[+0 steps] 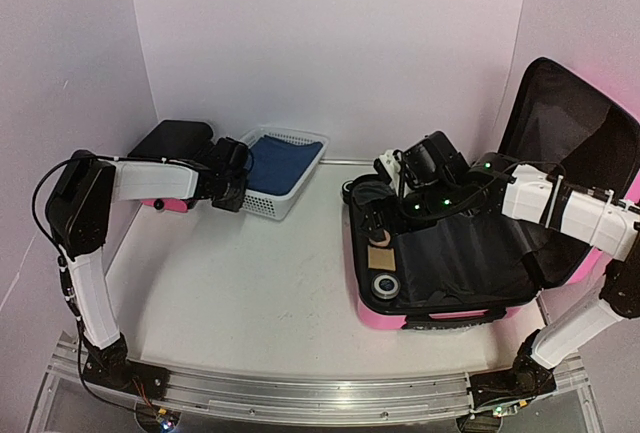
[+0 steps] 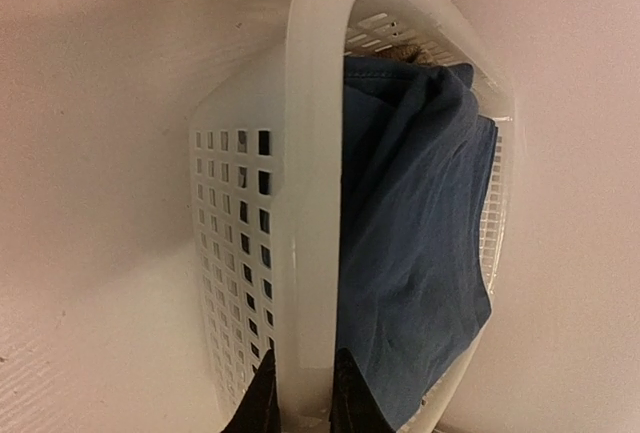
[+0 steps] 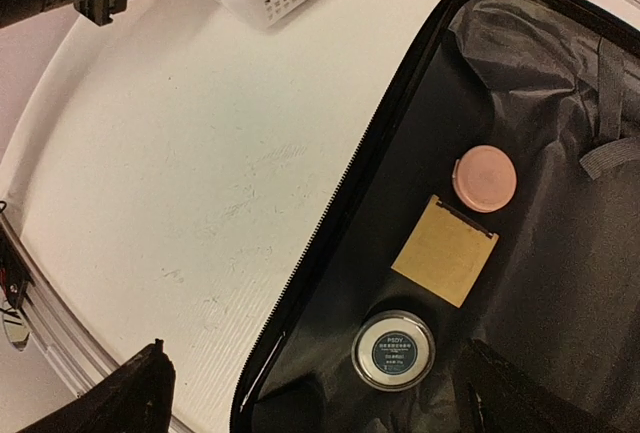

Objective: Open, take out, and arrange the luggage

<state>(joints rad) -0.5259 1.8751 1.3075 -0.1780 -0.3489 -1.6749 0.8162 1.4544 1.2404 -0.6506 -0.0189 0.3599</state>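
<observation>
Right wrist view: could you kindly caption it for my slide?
Open black-lined suitcase holding round pink compact, tan square card and clear round jar.

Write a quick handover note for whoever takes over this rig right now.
Left end effector closed on the white basket rim.
Right end effector open, empty, over the luggage.
Done: luggage open, lid up; blue cloth in the basket.
Left to do: take out and arrange the pink round case, tan card and round tin lying inside it.
</observation>
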